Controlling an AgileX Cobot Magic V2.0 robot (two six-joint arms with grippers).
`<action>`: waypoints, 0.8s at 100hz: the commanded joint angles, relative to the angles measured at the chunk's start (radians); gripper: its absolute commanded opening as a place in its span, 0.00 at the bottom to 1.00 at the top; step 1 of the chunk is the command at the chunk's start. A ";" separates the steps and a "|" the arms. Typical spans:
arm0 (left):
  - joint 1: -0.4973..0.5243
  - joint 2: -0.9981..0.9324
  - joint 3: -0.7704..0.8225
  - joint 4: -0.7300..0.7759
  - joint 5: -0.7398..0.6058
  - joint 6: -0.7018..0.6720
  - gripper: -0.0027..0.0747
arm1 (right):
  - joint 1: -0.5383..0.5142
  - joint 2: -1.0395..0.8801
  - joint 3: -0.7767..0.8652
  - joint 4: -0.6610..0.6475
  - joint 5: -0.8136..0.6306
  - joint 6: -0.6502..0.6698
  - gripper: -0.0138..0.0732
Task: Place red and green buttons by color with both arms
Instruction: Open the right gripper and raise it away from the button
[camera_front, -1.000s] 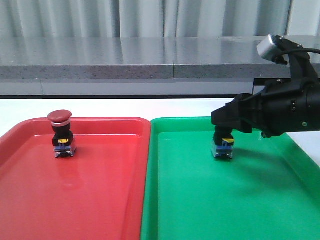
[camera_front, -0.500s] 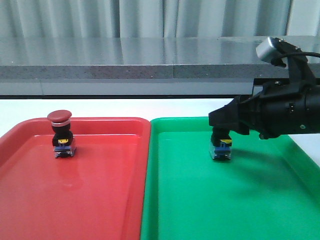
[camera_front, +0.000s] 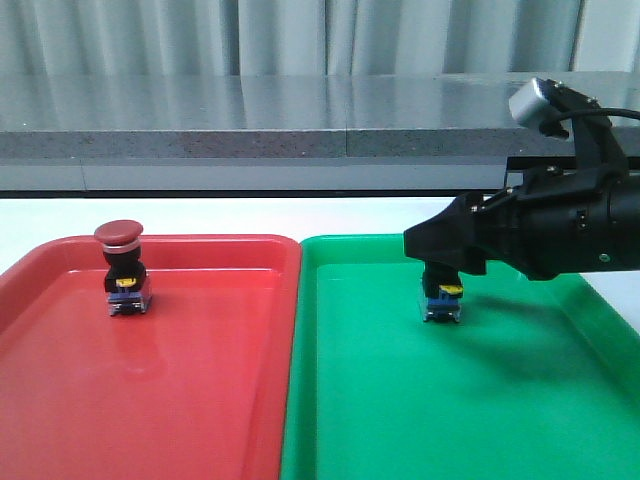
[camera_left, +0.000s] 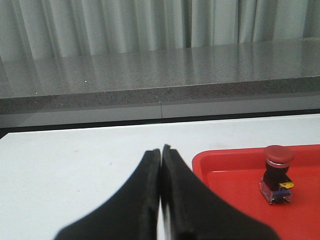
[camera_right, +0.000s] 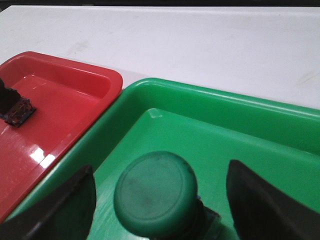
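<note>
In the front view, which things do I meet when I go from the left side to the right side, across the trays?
Red tray → red button → green tray → green button → right end effector, which is above the green button and whose arm continues to the right edge.

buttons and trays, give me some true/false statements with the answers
1. The red button stands upright in the red tray. True.
2. The green button lies on the bare table. False: it sits in the green tray.
3. The right gripper is open, with fingers on either side of the green button. True.
4. The left gripper holds the red button. False: it is shut on nothing, away from the button.
</note>
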 joint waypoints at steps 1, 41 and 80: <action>0.002 -0.033 0.025 -0.008 -0.079 -0.001 0.01 | 0.000 -0.069 -0.017 0.009 -0.087 -0.002 0.79; 0.002 -0.033 0.025 -0.008 -0.079 -0.001 0.01 | -0.001 -0.299 -0.015 0.009 0.060 -0.002 0.79; 0.002 -0.033 0.025 -0.008 -0.079 -0.001 0.01 | -0.001 -0.751 0.073 0.009 0.449 -0.002 0.60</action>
